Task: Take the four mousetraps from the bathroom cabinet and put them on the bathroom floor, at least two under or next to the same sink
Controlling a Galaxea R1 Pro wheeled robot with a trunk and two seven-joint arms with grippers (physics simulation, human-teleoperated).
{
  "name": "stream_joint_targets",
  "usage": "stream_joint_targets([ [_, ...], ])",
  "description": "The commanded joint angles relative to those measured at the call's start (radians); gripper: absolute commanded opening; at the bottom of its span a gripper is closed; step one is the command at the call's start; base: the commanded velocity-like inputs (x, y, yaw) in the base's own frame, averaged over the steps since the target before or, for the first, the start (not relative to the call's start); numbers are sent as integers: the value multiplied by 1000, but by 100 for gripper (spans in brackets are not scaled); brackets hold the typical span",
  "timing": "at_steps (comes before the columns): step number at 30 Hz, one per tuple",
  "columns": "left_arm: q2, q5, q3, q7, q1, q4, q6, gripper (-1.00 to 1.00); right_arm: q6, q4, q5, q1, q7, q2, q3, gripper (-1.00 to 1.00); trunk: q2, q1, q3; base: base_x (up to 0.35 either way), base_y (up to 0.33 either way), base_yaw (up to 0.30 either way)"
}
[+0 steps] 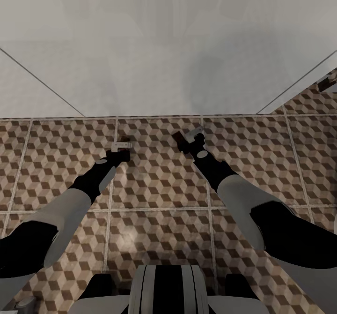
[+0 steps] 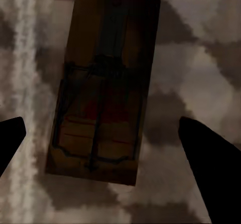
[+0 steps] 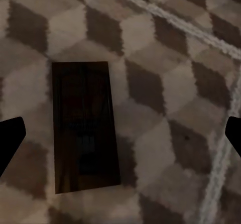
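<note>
Two mousetraps lie flat on the bathroom floor (image 1: 159, 187) beside the white vanity front (image 1: 168, 70), one (image 2: 103, 83) under the spread, empty left gripper (image 2: 100, 143), another (image 3: 84, 126) under the equally spread right gripper (image 3: 120, 138), long axes pointing ahead.

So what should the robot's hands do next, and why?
Probably close both end effectors on the mousetraps. The left end effector and right end effector are open, each over a small flat brown wooden mousetrap that seems to lie on the cube-patterned tiled floor by the white sink front.
</note>
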Motion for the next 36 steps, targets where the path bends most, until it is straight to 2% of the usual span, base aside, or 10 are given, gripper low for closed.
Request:
stream_joint_targets([
  [1,1,10,-8,4,0,-2,5,100,-2,2,7,-1,-6,0,3,100,0,0,0,0,0,0],
  [25,2,10,-7,5,0,-2,4,100,-2,2,6,-1,-7,0,3,100,0,0,0,-4,0,0],
  [36,2,10,-7,4,0,-2,4,100,-2,2,6,-1,-7,0,3,100,0,0,0,-269,0,0],
])
